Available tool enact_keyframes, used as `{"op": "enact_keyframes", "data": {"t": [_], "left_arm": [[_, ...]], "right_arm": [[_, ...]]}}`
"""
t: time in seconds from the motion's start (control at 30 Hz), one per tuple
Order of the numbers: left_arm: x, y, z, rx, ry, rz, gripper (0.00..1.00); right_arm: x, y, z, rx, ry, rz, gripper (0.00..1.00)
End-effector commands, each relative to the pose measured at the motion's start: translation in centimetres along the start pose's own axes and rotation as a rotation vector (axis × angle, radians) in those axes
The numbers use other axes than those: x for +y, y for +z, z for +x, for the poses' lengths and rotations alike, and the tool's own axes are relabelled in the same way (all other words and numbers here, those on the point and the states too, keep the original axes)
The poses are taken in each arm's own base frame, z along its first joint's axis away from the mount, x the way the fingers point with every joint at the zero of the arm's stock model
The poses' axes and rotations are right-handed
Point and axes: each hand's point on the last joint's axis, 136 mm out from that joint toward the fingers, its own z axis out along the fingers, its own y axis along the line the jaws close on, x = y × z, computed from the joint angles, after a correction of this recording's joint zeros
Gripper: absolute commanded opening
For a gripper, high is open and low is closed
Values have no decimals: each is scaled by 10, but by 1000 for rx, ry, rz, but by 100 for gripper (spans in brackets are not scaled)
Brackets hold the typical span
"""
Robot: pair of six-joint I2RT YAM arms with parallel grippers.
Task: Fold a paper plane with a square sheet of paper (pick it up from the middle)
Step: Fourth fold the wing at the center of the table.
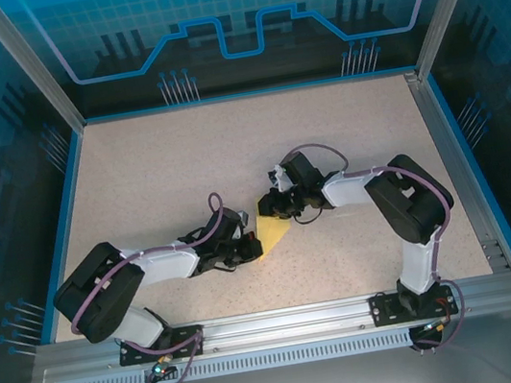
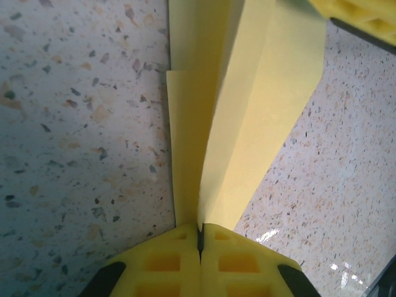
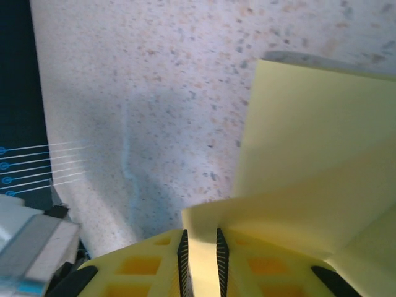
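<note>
In the overhead view the left gripper (image 1: 244, 244) sits just left of centre on the table (image 1: 155, 168), its tips at the left edge of the yellow paper (image 1: 274, 232). In the left wrist view, its fingers (image 2: 167, 260) are pressed together at the bottom centre of the frame. They are clamped on the near end of the yellow paper (image 2: 247, 124), right on the centre crease.

From that pinch the folded sheet runs straight up the frame. Its long axis lies in line with the left fingers and leans slightly right toward the top. There, in the upper right corner, one of the right gripper's fingers (image 2: 362, 15) meets the far end.

In the overhead view the paper is a small wedge between the two wrists, and the right gripper (image 1: 277, 205) touches its upper edge from the right. At the bottom centre of the right wrist view, the right gripper (image 3: 201, 244) has its pads slightly apart, with an edge of the yellow paper (image 3: 309, 154) standing in the gap. They are not pinching it. The rest of the sheet spreads to the right of that frame.

So both arms are on the paper, at opposite ends of the crease line. The left arm has the sure hold, so the next fold likely turns about that pinned crease.
</note>
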Motion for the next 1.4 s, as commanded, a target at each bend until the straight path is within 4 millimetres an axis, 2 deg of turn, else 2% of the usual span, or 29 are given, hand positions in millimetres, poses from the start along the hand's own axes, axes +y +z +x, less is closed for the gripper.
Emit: {"op": "enact_keyframes", "data": {"t": [0.0, 0.33, 0.6, 0.87, 1.1, 1.17, 1.23, 1.37], "left_arm": [[15, 2, 10, 45, 1, -52, 0], [9, 6, 9, 68, 19, -34, 0], [10, 6, 11, 73, 16, -33, 0], [11, 8, 14, 88, 16, -36, 0], [10, 6, 13, 88, 8, -35, 1], [8, 3, 10, 78, -1, -35, 11], [3, -2, 6, 62, -7, -24, 15], [1, -17, -6, 1, -52, -16, 31]], "right_arm": [[10, -5, 1, 8, -10, -38, 23], [21, 5, 13, 57, -40, -61, 24], [-10, 10, 4, 23, 4, 58, 23], [-40, 18, 9, 39, 50, 155, 22], [-46, 17, 16, 37, 56, 161, 21], [-44, 17, 16, 40, 52, 148, 21], [-43, 18, 16, 41, 50, 143, 21], [-45, 18, 18, 44, 52, 145, 21]]}}
